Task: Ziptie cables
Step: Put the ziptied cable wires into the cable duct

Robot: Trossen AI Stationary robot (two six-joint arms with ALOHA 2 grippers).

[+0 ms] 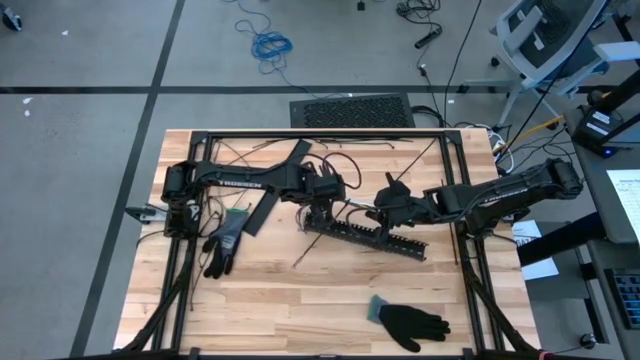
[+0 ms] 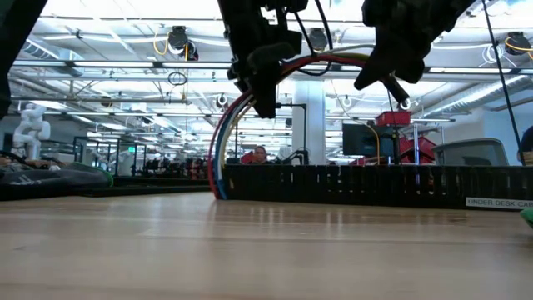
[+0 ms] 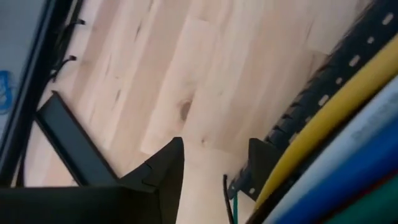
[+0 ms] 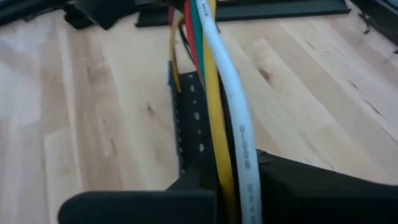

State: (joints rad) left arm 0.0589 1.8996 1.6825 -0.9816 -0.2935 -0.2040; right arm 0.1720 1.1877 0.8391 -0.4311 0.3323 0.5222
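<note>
- Holding the cables (image 4: pixel 214 93) up over the black slotted strip (image 1: pixel 365 237), near the middle of the counter (image 1: pixel 300 300), with the far end of the bundle curving down to the wood at the strip's end.
- Right claw (image 1: pixel 392 205): shut tight on the cables, with the white and yellow ones running right between its fingers.
- Left claw (image 3: pixel 214 165): partly open, with a clear gap between the fingers and nothing in it; sits just beside the bundle, near the strip's end where the bundle curves down.
- Doing this step well, as a guess: keep the right grip firm so no cable slips out.
- Bring the left claw in slowly, around the whole bundle, not just one or two cables.
- Keep all the cables lined up along the strip, none hanging off to the side.
- Watch the curved end, since it could spring loose.
- Counting now: one bundle, with white, yellow, red, green and blue cables showing, at least five.
- One slotted strip.
- Two black gloves, one (image 1: pixel 222 245) near the left arm and one (image 1: pixel 410 322) at the counter's near edge.
- Some black zip ties, lying toward the counter's back edge.
</note>
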